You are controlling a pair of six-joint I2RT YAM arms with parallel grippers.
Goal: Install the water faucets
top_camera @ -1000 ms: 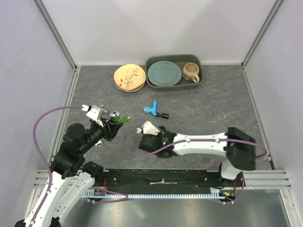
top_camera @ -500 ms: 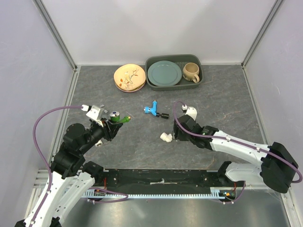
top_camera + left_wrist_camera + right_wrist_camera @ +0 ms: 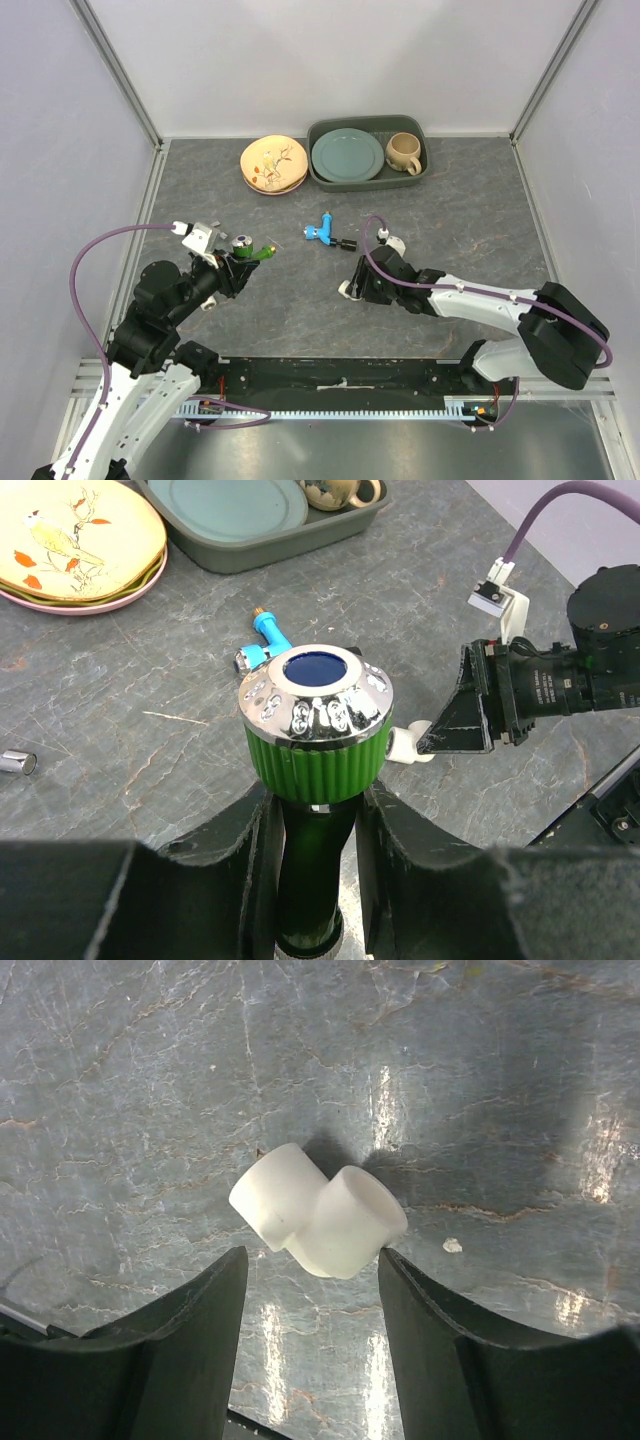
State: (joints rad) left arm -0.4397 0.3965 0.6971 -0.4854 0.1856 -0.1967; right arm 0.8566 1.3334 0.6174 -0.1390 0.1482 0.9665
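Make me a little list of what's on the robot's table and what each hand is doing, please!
left gripper: shut on the green faucet, held up off the table
right gripper: open, one finger on each side of the white elbow fitting, not squeezing it
blue faucet: lying loose on the table, nobody holding it
at the back: patterned plates beside a green tray holding a teal plate and a mug

Stacked plates (image 3: 274,164) sit beside a tray (image 3: 366,120) holding a teal plate (image 3: 347,155) and mug (image 3: 404,152); a white elbow fitting (image 3: 318,1222) lies apart.
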